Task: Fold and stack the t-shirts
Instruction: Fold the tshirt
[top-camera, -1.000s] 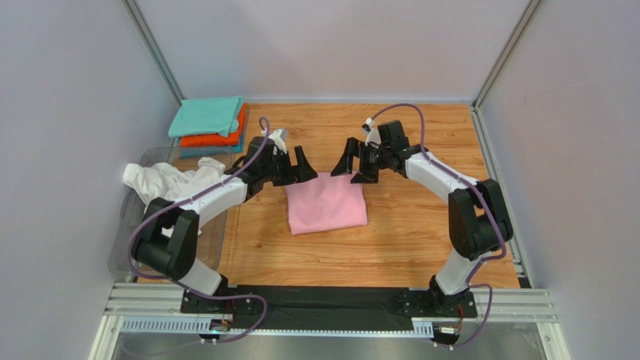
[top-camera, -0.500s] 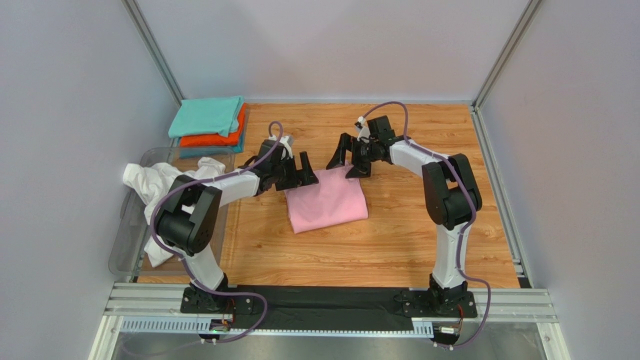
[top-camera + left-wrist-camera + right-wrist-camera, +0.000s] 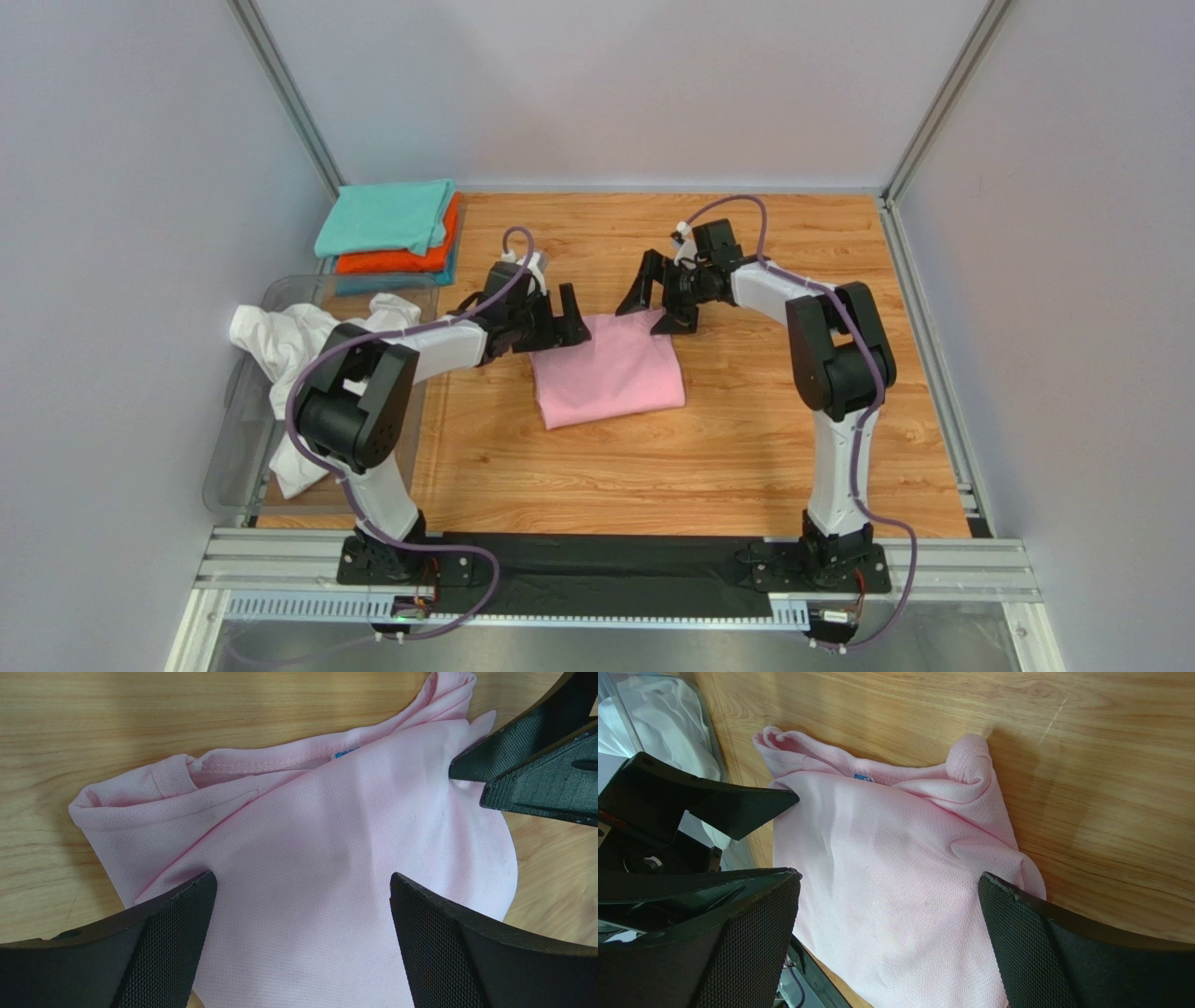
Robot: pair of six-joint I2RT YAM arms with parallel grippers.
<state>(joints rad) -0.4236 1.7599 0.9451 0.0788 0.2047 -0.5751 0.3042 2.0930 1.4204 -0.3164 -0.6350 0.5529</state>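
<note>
**Pink tee: L pincer and R pincer hovering at its collar end, jaws apart, holding nothing.**
Tee is lying part-folded mid-worktop, collar edge bunching at the far side. Risk: pincers grabbing only 1 layer, or lifting unevenly L vs R, pulling the fold open. Both are sitting close together, so a fingertip clash is poss.

Left fingers, right fingers — wide apart
</note>
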